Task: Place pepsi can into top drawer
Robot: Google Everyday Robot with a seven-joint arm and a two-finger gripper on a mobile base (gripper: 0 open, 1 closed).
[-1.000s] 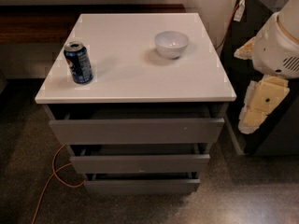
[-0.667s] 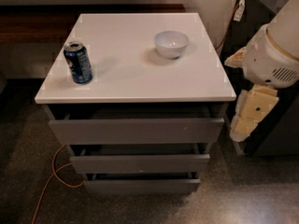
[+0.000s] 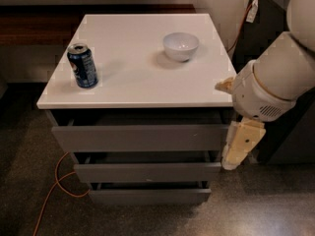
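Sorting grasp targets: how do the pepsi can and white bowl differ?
The pepsi can is dark blue and tall; the white bowl is low and wide. The can stands front left; the bowl sits farther back right. Both stand upright on the cabinet top; the gripper hangs right of the top drawer.

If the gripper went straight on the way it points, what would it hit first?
Probably the floor: the gripper points down beside the right front corner of the cabinet, though depth is unclear.
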